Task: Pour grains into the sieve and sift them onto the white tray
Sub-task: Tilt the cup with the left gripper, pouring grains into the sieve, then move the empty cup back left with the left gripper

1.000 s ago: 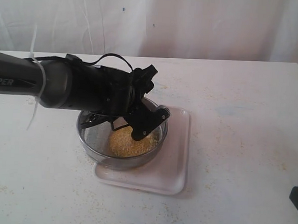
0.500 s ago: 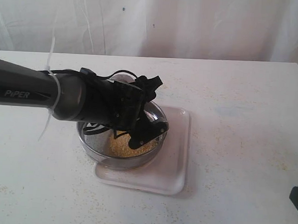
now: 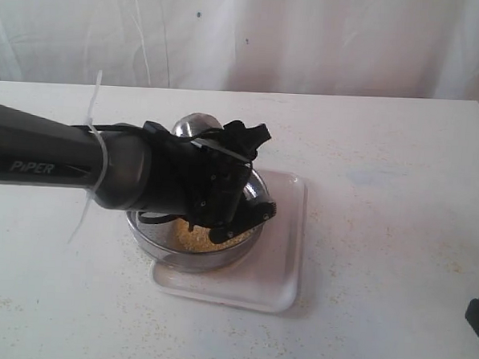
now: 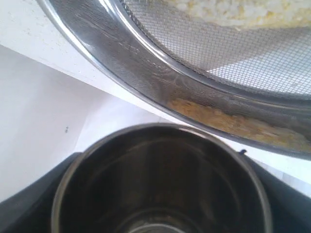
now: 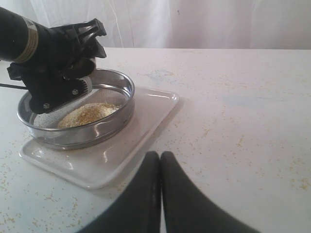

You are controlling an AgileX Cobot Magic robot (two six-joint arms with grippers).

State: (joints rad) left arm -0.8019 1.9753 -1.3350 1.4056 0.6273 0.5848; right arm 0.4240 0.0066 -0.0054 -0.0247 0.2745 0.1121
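- Pour step looks about done to me. The left end effector (image 3: 236, 215) is clamped around the steel cup (image 4: 160, 184), and the wrist view shows it nearly bare inside.
- I'd keep the cup mouth over the mesh until the last bits drop, then lift it away without knocking the rim.
- For sifting, go with short gentle shakes and keep the sieve (image 5: 97, 131) level and over the white tray (image 5: 121, 155). There are stray specks on the tabletop (image 5: 243, 121).
- The right end effector (image 5: 160, 160) has its fingers pressed together with nothing between them, raised above the table and off to the side of the tray.
- The grains (image 5: 87, 114) sit in a yellowish-tan heap with paler bits, roughly mid-mesh. The sieve rests on the tray.
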